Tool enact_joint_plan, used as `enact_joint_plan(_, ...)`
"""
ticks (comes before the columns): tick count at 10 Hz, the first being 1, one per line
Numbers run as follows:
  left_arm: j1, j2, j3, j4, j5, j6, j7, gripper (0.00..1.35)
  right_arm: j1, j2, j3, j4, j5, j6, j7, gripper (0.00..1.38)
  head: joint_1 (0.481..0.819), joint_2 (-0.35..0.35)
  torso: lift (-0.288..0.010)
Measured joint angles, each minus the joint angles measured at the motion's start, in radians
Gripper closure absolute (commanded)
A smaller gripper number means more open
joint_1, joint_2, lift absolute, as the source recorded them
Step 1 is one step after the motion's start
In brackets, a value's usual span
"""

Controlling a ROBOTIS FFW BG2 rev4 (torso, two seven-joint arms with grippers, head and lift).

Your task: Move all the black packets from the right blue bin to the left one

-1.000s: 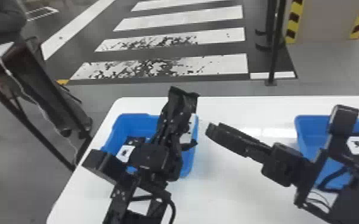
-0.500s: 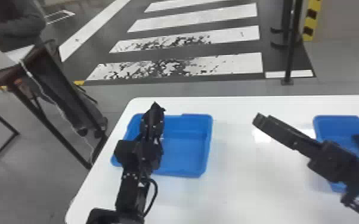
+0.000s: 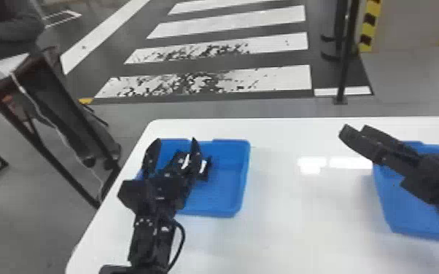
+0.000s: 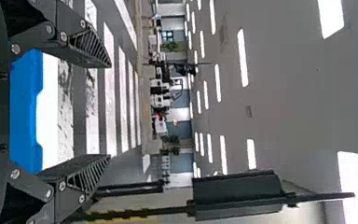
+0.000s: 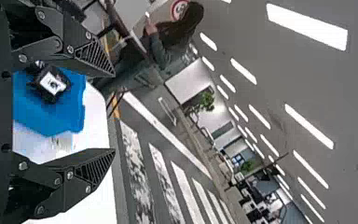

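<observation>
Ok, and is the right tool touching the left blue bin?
Apart. The head view shows it: a broad stretch of white tabletop lies between the right tool and the left blue bin.

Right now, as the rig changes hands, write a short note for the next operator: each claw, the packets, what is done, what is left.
Left claw: open, nothing between its fingers, above the left bin.
Right claw: open and unloaded, above the white table beside the far left corner of the right bin.
Done: at least one black packet lies in the left bin.
Left: unclear; the right arm hides much of the right bin. Check there, then move any packets across.
</observation>
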Motion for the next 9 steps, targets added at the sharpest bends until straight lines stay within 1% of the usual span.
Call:
enact_joint_plan(1,0.027,0.002,-0.037,-0.009,0.081,-0.068,-0.033,0.12,-0.008,0.005,-0.036,-0.005,0.097,0.020,-0.019,0.50,0.695,0.197,-0.140)
enact_joint_plan(2,0.067,0.006,-0.077,-0.038,0.148,-0.135,-0.058,0.11,-0.014,0.011,-0.084,-0.022,0.226,0.068,-0.050,0.49,0.695,0.131,-0.140)
enact_joint_plan(3,0.121,0.008,-0.112,-0.100,0.186,-0.167,-0.062,0.11,-0.009,0.018,-0.134,-0.057,0.341,0.147,-0.092,0.49,0.695,0.063,-0.140)
enact_joint_plan(4,0.175,0.010,-0.150,-0.168,0.223,-0.174,-0.062,0.11,0.006,0.030,-0.190,-0.082,0.419,0.214,-0.121,0.49,0.695,0.024,-0.140)
enact_joint_plan(5,0.219,0.010,-0.189,-0.219,0.262,-0.175,-0.063,0.11,0.017,0.040,-0.248,-0.077,0.476,0.249,-0.133,0.47,0.695,-0.051,-0.140)
enact_joint_plan(6,0.247,0.012,-0.224,-0.251,0.282,-0.172,-0.068,0.12,0.022,0.045,-0.296,-0.045,0.515,0.266,-0.140,0.45,0.695,-0.124,-0.140)
enact_joint_plan(7,0.255,0.019,-0.243,-0.269,0.286,-0.152,-0.086,0.12,0.022,0.046,-0.328,-0.003,0.538,0.274,-0.143,0.40,0.695,-0.183,-0.140)
enact_joint_plan(8,0.256,0.024,-0.240,-0.280,0.287,-0.122,-0.105,0.12,0.014,0.046,-0.341,0.040,0.548,0.278,-0.143,0.31,0.695,-0.211,-0.140)
enact_joint_plan(9,0.261,0.022,-0.231,-0.286,0.286,-0.107,-0.109,0.12,0.000,0.045,-0.342,0.077,0.552,0.279,-0.142,0.24,0.695,-0.214,-0.140)
